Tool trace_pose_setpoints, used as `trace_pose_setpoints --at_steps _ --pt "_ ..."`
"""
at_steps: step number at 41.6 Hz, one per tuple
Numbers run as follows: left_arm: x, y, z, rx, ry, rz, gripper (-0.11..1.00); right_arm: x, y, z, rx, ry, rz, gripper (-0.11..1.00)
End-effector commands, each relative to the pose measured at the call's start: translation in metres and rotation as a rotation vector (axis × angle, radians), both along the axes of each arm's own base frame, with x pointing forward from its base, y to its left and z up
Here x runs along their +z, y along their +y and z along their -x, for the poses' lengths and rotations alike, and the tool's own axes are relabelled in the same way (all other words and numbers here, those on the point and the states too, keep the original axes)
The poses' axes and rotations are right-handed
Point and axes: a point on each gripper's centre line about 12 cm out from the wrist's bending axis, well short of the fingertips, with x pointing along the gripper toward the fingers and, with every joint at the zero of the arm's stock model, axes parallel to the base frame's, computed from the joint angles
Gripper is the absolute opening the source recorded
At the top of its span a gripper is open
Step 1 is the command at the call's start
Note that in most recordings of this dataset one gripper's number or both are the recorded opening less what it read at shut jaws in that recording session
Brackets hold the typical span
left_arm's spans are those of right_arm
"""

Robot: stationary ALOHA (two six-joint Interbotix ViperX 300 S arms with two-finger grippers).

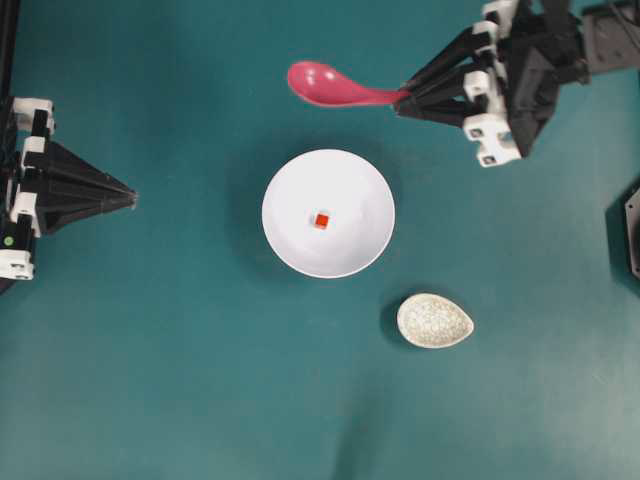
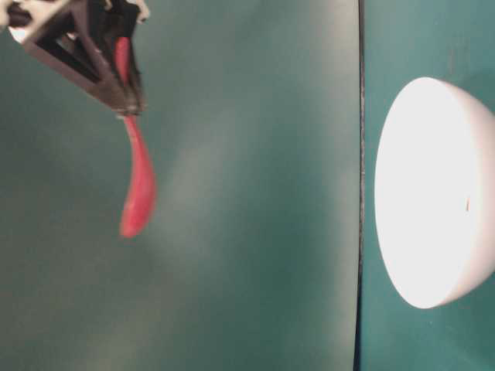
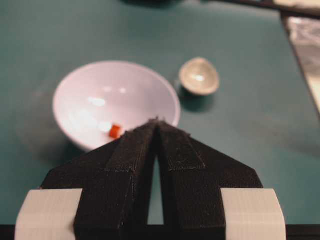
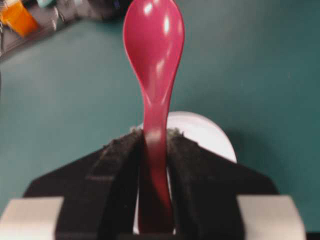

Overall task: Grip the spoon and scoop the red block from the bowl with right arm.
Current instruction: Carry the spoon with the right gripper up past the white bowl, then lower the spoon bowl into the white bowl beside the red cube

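Glossy spoon (image 1: 330, 86) clamped in right hand (image 1: 402, 101).

We see our left gripper (image 3: 156, 122) with fingertips together before the white bowl (image 3: 75, 85), which holds the red block (image 3: 115, 131); a speckled dish (image 3: 199, 76) sits beyond.
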Motion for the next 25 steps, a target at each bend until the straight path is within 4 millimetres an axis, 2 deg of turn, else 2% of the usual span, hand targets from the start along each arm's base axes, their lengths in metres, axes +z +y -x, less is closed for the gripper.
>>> trace_pose_setpoints --at_steps 1,11,16,21,25 --pt "0.011 0.0 -0.003 -0.002 -0.026 -0.001 0.0 0.007 -0.005 -0.012 0.041 0.037 -0.035 0.23" --pt "0.011 0.0 -0.002 -0.002 -0.018 -0.003 0.0 -0.007 -0.012 -0.044 0.095 0.236 -0.133 0.23" --pt "0.011 0.0 -0.002 -0.002 -0.014 -0.003 0.0 -0.012 -0.015 -0.052 0.073 0.346 -0.189 0.23" --pt "0.009 0.0 -0.001 -0.002 -0.003 -0.005 0.0 -0.019 -0.01 -0.056 0.083 0.483 -0.176 0.23" --pt "0.008 0.0 -0.001 -0.002 0.003 -0.005 0.0 -0.025 0.004 -0.06 0.133 0.58 -0.125 0.23"
